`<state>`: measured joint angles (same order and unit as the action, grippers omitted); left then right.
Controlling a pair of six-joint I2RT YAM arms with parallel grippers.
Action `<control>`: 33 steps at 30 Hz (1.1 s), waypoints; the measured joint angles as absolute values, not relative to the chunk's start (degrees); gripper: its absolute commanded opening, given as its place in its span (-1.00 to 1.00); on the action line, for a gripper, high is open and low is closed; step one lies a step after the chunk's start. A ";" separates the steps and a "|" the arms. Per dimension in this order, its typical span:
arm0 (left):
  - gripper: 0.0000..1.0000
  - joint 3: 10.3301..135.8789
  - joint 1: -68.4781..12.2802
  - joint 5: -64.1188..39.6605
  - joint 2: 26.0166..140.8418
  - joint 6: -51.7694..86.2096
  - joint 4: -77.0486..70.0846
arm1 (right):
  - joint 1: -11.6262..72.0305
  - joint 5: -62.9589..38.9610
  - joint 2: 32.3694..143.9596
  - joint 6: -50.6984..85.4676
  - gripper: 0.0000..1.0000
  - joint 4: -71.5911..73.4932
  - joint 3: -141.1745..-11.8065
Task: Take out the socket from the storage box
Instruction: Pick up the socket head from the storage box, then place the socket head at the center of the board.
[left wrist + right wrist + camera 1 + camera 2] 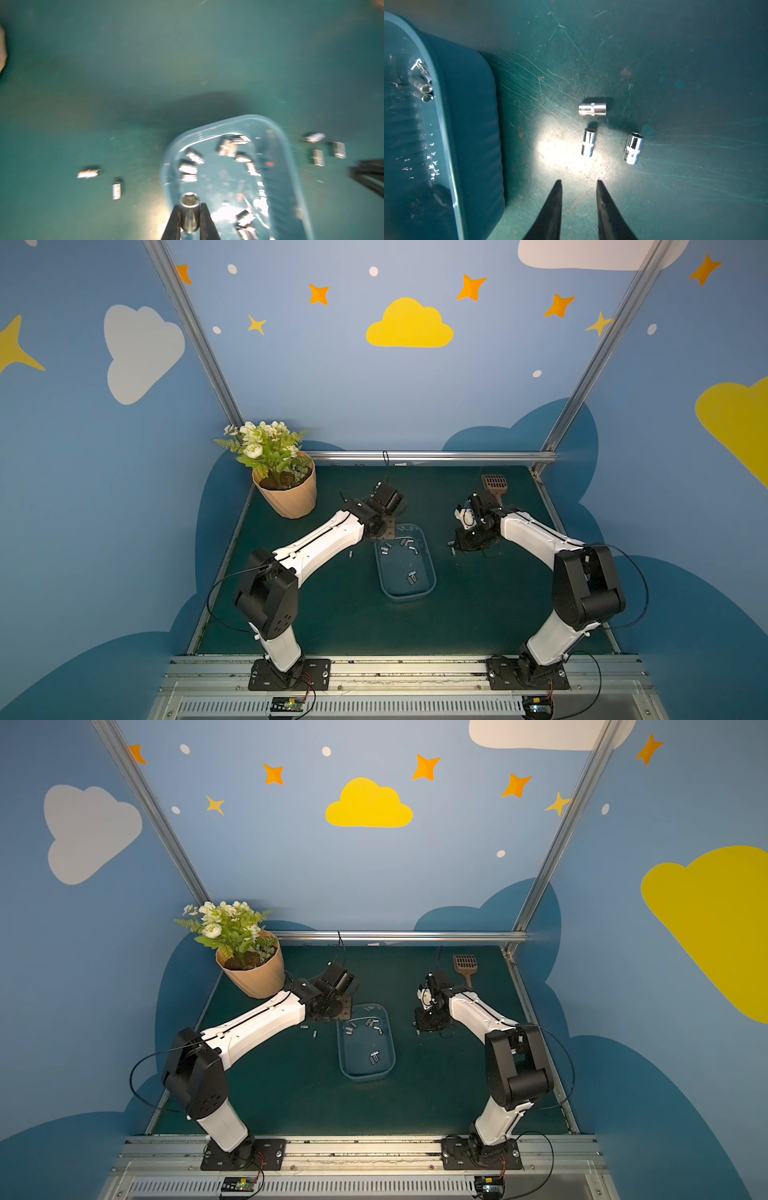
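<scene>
One at a time: carry with left gripper [190, 205] pinched shut on socket [189, 216], barrel seated between both fingers [174, 221], open hex end facing up toward the wrist camera. Sits at the far-left corner of storage box [405, 598], probably just over the rim. Too blurred in the left wrist view to confirm clearance of the wall.

- Lift straight up before any sideways travel.
- Swing out to the mat [332, 614] on the left side, next to two loose sockets [89, 172].
- Pick a bare patch, clear of those two and of the rim.
- Set down low and release only on contact: round chrome, likely to roll.
- Hold the squeeze centred on the barrel: slick surface, could squirt out.
- Leave right gripper [579, 182] parked: fingers apart, nothing between them, over mat just outside the box, near three more sockets [592, 109].

Look of the socket: short chrome cylinder, mirror finish, hex bore at the mouth.

Box: shallow see-through bluish tub with rounded corners and a thin rim, remaining sockets [411, 577] scattered inside.
</scene>
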<state>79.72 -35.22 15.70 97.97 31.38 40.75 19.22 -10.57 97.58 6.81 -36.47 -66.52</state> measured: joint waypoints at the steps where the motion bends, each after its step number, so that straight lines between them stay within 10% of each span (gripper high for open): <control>1: -0.68 78.56 -34.41 15.84 97.78 31.40 40.84 | 19.22 -10.57 97.58 6.81 -0.42 -36.47 -66.52; 33: -0.70 69.67 -27.00 10.39 107.66 32.42 35.88 | 19.33 -10.13 97.58 6.83 -0.42 -36.91 -66.52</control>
